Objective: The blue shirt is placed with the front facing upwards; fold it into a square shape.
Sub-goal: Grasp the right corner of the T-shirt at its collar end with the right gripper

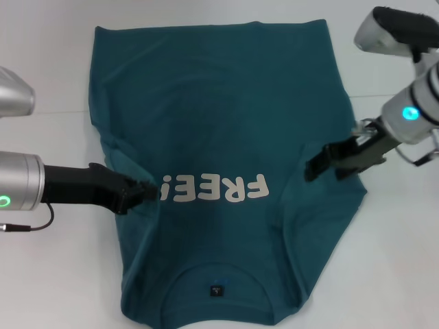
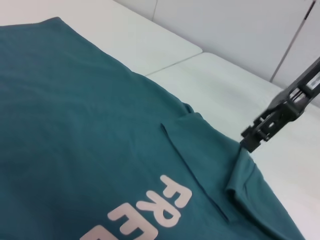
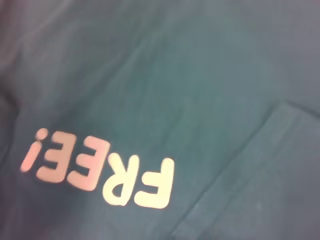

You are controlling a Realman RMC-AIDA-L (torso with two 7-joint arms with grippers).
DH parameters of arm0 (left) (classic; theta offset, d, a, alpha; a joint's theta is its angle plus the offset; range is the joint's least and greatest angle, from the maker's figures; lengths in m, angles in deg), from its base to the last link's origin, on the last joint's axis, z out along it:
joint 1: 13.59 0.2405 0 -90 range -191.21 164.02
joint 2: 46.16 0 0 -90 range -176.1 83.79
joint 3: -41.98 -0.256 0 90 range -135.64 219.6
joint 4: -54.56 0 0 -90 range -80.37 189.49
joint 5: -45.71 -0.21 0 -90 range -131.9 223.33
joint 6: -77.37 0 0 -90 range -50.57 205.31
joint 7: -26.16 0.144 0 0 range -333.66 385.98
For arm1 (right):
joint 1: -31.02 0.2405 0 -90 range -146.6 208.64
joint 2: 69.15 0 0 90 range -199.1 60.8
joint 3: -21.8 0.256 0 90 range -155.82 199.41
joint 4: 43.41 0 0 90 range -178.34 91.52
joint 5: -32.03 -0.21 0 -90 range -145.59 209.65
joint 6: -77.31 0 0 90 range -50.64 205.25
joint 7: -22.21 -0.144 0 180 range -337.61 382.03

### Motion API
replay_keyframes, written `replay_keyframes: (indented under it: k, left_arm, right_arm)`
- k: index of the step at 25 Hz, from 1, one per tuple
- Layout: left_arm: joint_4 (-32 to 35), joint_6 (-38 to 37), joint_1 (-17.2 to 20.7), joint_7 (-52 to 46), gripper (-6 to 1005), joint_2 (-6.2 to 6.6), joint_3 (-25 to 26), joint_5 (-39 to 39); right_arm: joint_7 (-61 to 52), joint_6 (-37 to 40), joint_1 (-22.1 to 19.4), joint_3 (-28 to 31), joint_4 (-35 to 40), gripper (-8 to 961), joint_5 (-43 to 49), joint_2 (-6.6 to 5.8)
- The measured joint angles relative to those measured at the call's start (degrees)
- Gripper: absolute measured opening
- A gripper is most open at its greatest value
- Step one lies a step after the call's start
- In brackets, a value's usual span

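Viewing the scene from the head camera, we find the blue shirt (image 1: pixel 219 123) spread front-up on the white table (image 1: pixel 41 288), with its hem at the far side and its round collar (image 1: pixel 217 275) at the near edge, closest to the robot body. We read the off-white "FREE!" print (image 1: pixel 214 188) upside down across the chest, and we note a small dark neck label (image 1: pixel 217 290) inside the collar. Both sleeves are already turned inward over the body of the garment, so each side shows a folded flap with a diagonal crease. We locate the left gripper (image 1: pixel 145 192) at the left side of the chest, just beside the exclamation mark of the print, where its dark fingers come together on a bunched ridge of fabric; we judge it closed on the cloth. We locate the right gripper (image 1: pixel 317 166) at the right side of the shirt, over the folded sleeve flap, and its tip meets the fabric edge in the left wrist view (image 2: pixel 250 141), where the cloth rises into a small raised fold below it. We cannot tell from any view how far the right fingers are parted, but we see that they do not have hold of the fabric. In the right wrist view we see only the print (image 3: pixel 100 172) and the sleeve seam on the flat shirt (image 3: pixel 190 65).
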Motion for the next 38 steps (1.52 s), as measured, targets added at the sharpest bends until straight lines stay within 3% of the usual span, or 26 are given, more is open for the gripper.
replay_keyframes:
  k: [3,9,15,20,38]
  left_arm:
    - [0.0,0.0,0.3,-0.2,3,0.27,0.0,1.5]
    - [-0.7,0.8,0.4,-0.8,3,0.36,0.1,2.2]
    - [-1.9,1.0,0.8,-2.3,3,0.14,0.1,2.2]
    - [-3.3,1.1,1.2,-3.6,3,-0.21,0.0,2.2]
    - [-2.9,2.1,0.3,-4.2,3,0.05,-0.6,1.8]
  right_arm:
    - [11.3,2.9,-2.8,-0.8,3.5,683,-2.7,-0.13]
    - [28.3,4.9,-4.7,-1.5,3.6,682,-4.1,-1.30]
    - [39.7,4.4,-6.8,-5.7,7.5,681,-3.7,0.68]
    - [41.8,4.6,-6.7,-7.4,9.5,683,-6.5,2.01]
    - [36.4,-7.7,-1.0,-10.5,-6.3,682,-8.3,2.17]
